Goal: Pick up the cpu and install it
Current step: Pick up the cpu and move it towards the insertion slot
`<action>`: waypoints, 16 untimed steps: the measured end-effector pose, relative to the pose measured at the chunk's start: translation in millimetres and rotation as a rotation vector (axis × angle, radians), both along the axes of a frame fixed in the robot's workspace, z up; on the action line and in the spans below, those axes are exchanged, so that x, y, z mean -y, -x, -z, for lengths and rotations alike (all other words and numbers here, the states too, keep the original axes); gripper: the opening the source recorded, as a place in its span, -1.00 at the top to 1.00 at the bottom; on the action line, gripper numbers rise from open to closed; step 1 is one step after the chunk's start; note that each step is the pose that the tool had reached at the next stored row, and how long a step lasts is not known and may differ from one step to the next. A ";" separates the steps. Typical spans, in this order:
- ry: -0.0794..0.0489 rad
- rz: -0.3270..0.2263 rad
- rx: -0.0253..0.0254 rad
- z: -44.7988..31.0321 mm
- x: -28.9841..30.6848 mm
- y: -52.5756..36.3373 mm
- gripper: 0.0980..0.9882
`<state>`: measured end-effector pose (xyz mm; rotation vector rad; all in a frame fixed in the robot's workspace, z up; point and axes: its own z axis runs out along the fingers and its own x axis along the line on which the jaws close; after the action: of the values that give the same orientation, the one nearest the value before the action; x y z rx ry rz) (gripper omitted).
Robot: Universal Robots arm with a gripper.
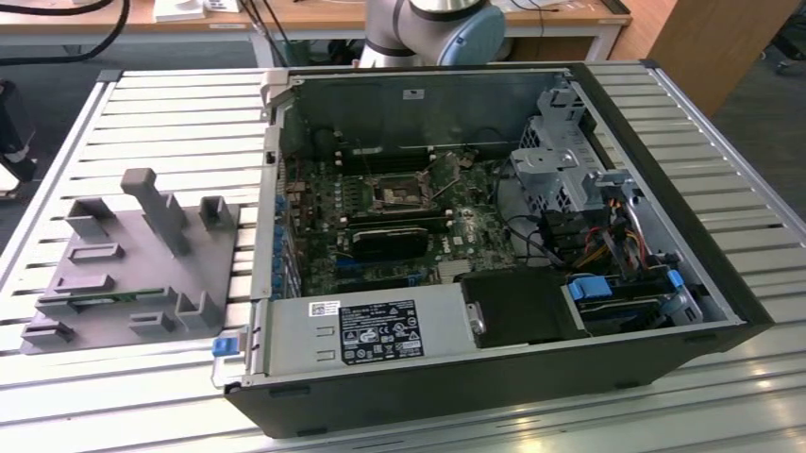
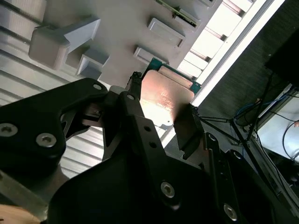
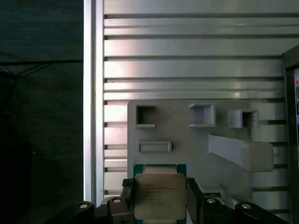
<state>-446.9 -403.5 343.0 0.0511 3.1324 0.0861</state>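
**A:** so where's the cpu (image 3: 160, 195) at right now?

**B:** clamped in the gripper (image 3: 160, 188), a black finger on each side, metal plate facing both wrist cams. It's lifted clear of the grey tray (image 3: 187, 140) behind it.

**A:** and further out?

**B:** the tray sits on the slatted table (image 1: 164, 123). In the exterior view the open computer case (image 1: 504, 377) is just beside it on the exterior view's right, with the socket (image 1: 400, 192) inside.

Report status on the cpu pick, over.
gripper shut on the cpu. cpu lifted clear of the grey tray. Nothing seen blocking it.
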 end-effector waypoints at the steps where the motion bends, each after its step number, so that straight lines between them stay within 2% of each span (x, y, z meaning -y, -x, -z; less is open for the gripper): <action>1: 0.000 0.000 -0.0001 -2.9 -0.1 0.0 0.02; 12: 0.000 0.000 0.0000 -32.8 -0.8 0.0 0.02; 16: 0.000 0.000 -0.0001 -41.5 -0.8 0.0 0.02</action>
<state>-446.9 -402.7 384.5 0.0511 3.1325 0.0861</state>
